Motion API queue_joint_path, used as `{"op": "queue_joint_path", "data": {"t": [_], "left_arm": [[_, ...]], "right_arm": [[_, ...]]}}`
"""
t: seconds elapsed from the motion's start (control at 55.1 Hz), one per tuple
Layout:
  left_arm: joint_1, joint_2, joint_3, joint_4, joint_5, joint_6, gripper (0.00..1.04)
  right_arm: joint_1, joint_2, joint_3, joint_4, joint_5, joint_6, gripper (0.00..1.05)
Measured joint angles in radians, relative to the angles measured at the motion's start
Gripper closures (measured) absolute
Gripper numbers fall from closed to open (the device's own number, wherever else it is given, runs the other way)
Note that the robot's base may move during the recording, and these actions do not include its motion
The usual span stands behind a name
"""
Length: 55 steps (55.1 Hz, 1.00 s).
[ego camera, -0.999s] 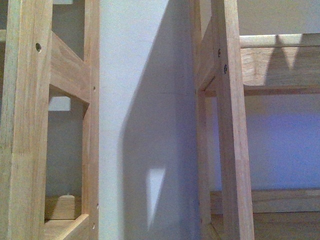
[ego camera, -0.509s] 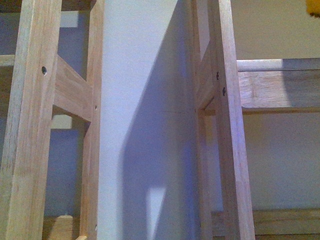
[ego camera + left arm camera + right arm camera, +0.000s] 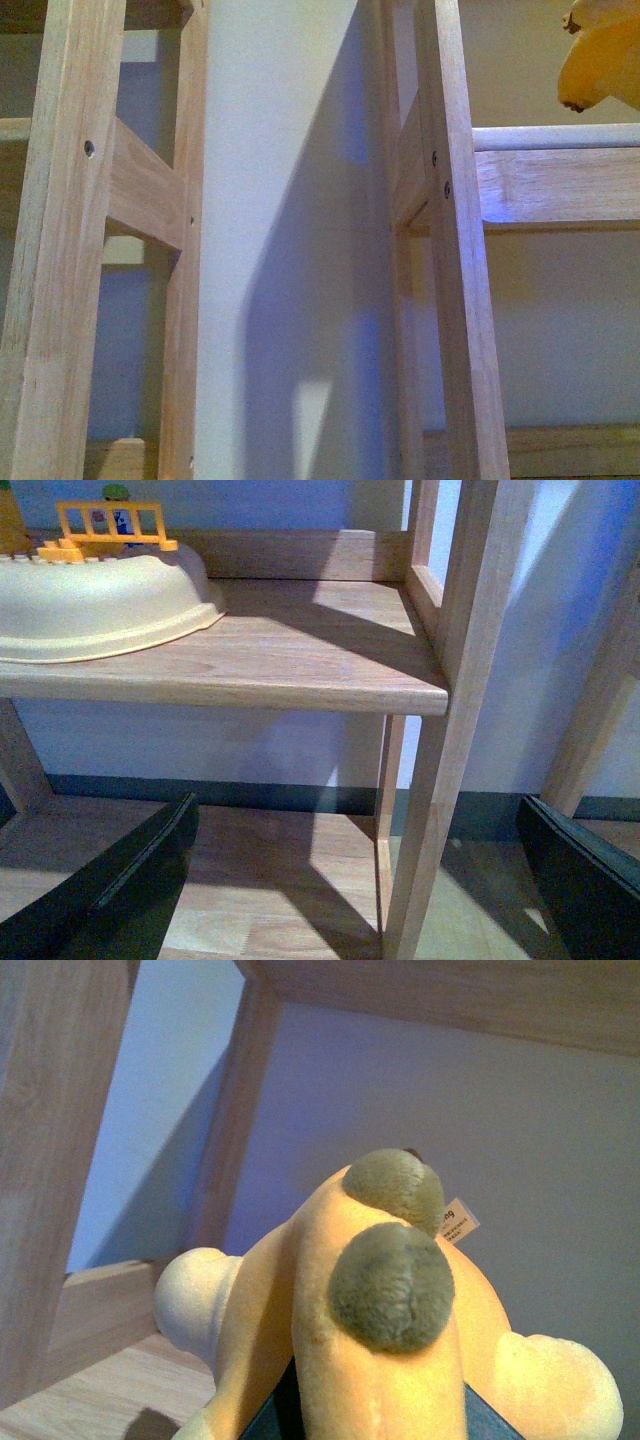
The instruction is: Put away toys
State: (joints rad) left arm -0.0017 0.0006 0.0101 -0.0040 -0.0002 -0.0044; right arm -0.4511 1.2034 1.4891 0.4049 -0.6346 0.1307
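In the front view, an open gap of bare wall [image 3: 290, 240] runs between two wooden shelf units, their uprights at nine o'clock [image 3: 60, 250] and three o'clock [image 3: 455, 260]. A plush toy [image 3: 605, 55] hangs at two o'clock above the right shelf board [image 3: 560, 185]. In the left wrist view, a pale yellow plastic toy [image 3: 90, 600] fills one shelf end; the rest lies free.

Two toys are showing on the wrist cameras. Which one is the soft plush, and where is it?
The orange-yellow plush animal with brownish tips and a paper tag, filling the right wrist view. The other, on the shelf in the left wrist view, is a hard pale yellow plastic toy with an orange railing.
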Motion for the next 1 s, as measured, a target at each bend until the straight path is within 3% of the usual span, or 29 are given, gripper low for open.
{"op": "queue_joint_path", "data": {"t": [0.345, 0.999], "left_arm": [[0.000, 0.000, 0.000, 0.000, 0.000, 0.000, 0.06], [0.000, 0.000, 0.000, 0.000, 0.000, 0.000, 0.06]], "right_arm": [[0.085, 0.117, 0.064, 0.089, -0.079, 0.096, 0.98], [0.124, 0.314, 0.103, 0.262, -0.016, 0.279, 0.98]]}}
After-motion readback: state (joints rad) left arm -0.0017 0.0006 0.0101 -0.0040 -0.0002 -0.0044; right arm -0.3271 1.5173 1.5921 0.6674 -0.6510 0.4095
